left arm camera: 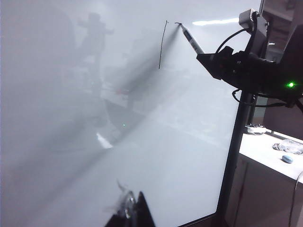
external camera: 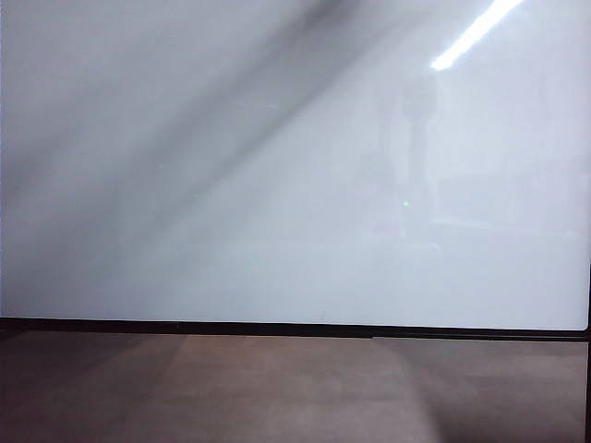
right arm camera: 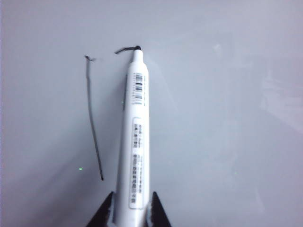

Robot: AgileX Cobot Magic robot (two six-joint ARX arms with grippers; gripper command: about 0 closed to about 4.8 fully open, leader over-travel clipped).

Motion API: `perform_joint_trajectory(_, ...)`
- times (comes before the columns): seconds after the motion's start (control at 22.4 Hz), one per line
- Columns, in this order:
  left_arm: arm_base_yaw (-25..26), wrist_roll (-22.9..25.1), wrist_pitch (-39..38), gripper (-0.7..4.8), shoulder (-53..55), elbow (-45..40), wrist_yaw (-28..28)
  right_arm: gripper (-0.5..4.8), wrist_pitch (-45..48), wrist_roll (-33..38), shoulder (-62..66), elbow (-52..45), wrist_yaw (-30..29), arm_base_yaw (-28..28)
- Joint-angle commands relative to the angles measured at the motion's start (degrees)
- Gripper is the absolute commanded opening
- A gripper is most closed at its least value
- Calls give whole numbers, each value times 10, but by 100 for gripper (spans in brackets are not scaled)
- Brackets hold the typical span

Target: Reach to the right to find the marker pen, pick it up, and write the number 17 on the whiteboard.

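Both wrist views show right tool [right arm camera: 131, 208] gripping marker [right arm camera: 135, 137]

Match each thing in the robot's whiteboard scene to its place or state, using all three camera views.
Things:
1. marker pen
2. long black stroke
3. left hand
4. whiteboard

Places or states:
A. low before the board, holding nothing
B. clamped in the right hand, tip on the board
C. glossy white, with a bright light streak
D. already drawn, beside the pen tip

Pairs: 1-B, 2-D, 3-A, 4-C
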Motion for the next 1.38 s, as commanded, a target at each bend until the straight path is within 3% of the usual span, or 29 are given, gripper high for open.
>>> perform_joint_trajectory(0.04,0,1,5,-5,1,3,-1,-6,-9,3,-2,3,23,-10)
perform_joint_trajectory(0.8,0,1,5,-5,2,3,-1,-6,-61,29,2,0,17,-24)
perform_joint_trajectory(1.25,0,1,5,-5,2,3,-1,-6,-51,72,9,-113,16,-23)
perform_joint_trajectory(1.38,0,1,5,-5,2,3,-1,-6,-25,74,2,-115,-8,-22)
